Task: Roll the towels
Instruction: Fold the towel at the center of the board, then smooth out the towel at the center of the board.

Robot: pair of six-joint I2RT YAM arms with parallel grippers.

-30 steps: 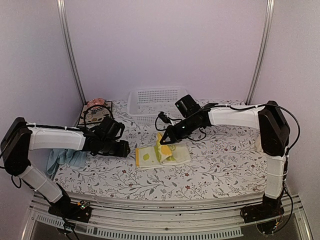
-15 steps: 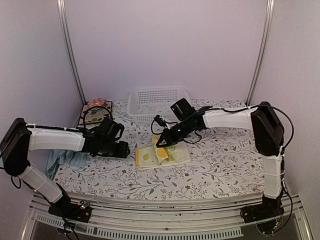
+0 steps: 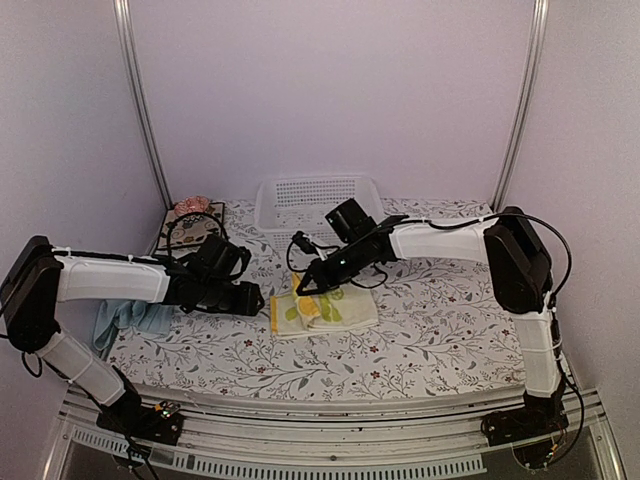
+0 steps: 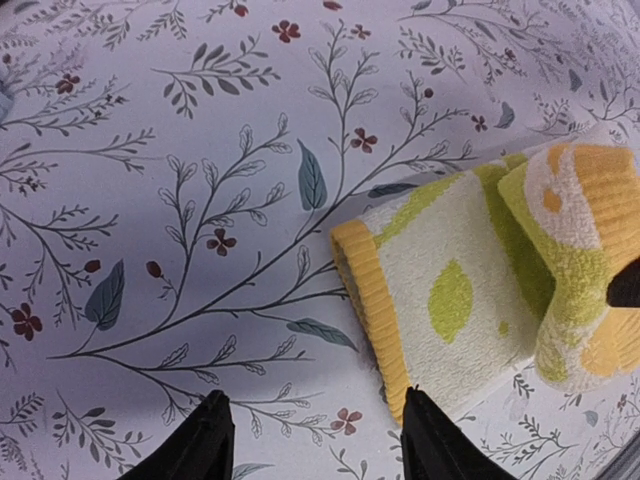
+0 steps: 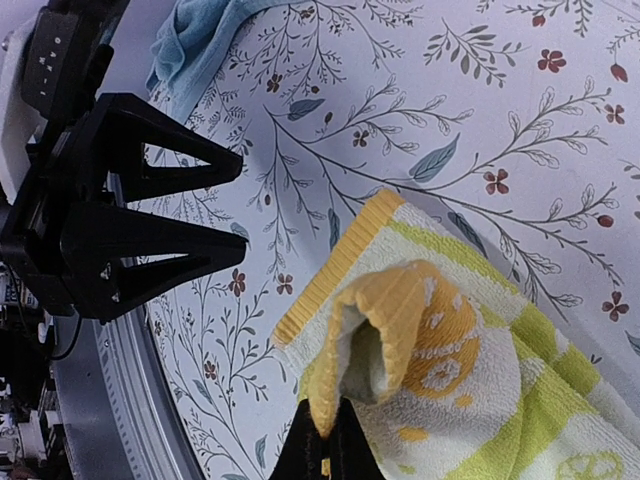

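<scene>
1. Towels are lying apart on the counter: the yellow-green towel mid-counter, long axis running left to right, and the pale blue towel well to its left.
2. Left end effector is hovering just left of the yellow-green towel's hem, spread and holding nothing.
3. Right end effector, pressed together, is pinching a curled flap over that towel's left half.
4. Right wrist view is showing the flap's hollow, which the overhead view is hiding.

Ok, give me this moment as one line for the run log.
phase: roll starting | right gripper: shut on yellow-green towel, edge lifted | left gripper: open, empty, beside it | light blue towel: heaped far left, untouched
</scene>
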